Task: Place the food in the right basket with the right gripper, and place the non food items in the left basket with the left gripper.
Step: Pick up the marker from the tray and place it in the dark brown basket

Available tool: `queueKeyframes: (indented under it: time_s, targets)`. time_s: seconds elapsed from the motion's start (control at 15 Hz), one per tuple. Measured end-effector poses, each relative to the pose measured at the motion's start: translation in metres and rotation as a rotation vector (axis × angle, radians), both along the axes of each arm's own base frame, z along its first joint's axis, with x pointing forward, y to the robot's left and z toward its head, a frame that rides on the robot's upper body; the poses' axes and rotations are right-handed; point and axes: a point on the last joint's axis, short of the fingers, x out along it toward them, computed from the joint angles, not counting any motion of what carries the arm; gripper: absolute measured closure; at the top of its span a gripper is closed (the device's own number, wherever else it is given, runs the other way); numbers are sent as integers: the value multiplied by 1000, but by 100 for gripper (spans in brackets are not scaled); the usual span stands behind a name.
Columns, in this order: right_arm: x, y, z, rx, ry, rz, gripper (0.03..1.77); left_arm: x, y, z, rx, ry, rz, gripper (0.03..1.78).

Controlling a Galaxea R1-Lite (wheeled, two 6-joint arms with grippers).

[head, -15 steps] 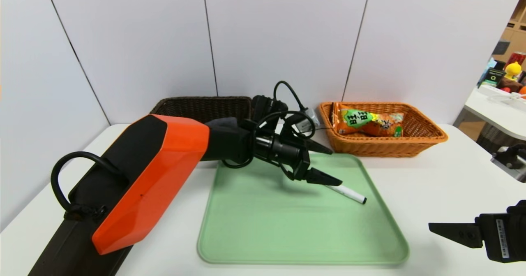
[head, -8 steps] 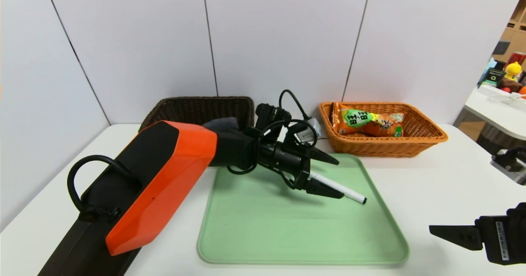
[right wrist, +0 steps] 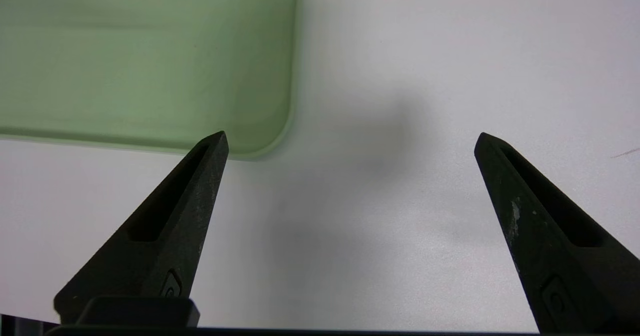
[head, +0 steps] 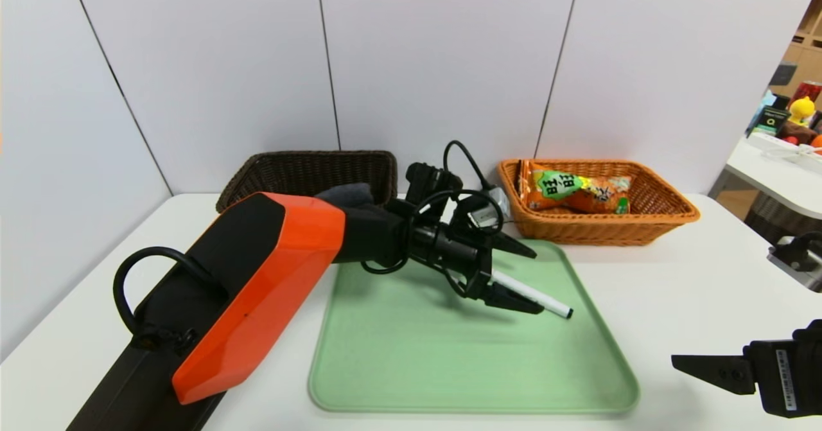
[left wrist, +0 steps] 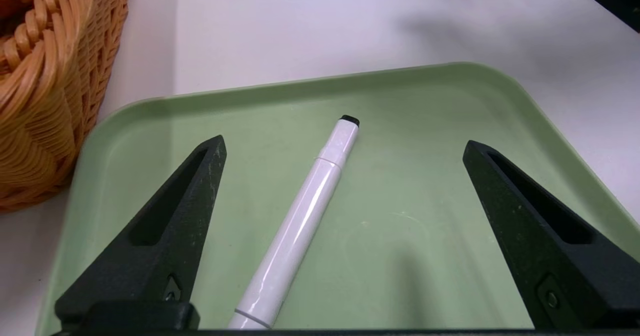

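Observation:
A slim white marker [head: 536, 300] [left wrist: 300, 216] lies at an angle on the green tray [head: 449, 367] [left wrist: 450, 100]. My left gripper [head: 538, 282] [left wrist: 344, 143] is low over the tray, open, one jaw on each side of the marker and not touching it. The orange snack bag [head: 578, 193] lies inside the orange-tan right basket [head: 668, 216] [left wrist: 45, 100]. A dark grey cloth [head: 347, 193] shows at the dark brown left basket [head: 308, 161], partly hidden by my left arm. My right gripper [head: 681, 361] [right wrist: 350, 138] hangs open over bare table beside the tray's corner [right wrist: 150, 50].
Both baskets stand at the back against the white wall panels, with my left arm's wrist camera and its cable showing between them. A side table [head: 783, 174] with clutter stands at the far right.
My left arm has pushed forward and to the right, so its open jaws now straddle the marker. The right arm has barely moved.

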Motion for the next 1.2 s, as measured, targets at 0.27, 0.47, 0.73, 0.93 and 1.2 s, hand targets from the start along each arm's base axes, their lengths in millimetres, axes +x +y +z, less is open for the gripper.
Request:
queueKeyframes:
  time_s: [0.27, 0.47, 0.73, 0.93, 1.2]
  targets:
    - [-1, 0, 0, 0, 1, 0, 10, -1, 1, 0, 44, -25, 63, 12]
    - [-1, 0, -1, 4, 2, -1, 10, -4, 4, -1, 111, -98, 93, 12]
    - [-2, 0, 0, 6, -2, -2, 10, -10, 11, 0, 171, -152, 61, 12]
    - [-5, -1, -1, 7, -6, -1, 10, -12, 13, 4, 196, -153, 79, 12]
    - [-8, -2, 0, 9, -13, -2, 10, -12, 13, 7, 202, -102, 102, 12]
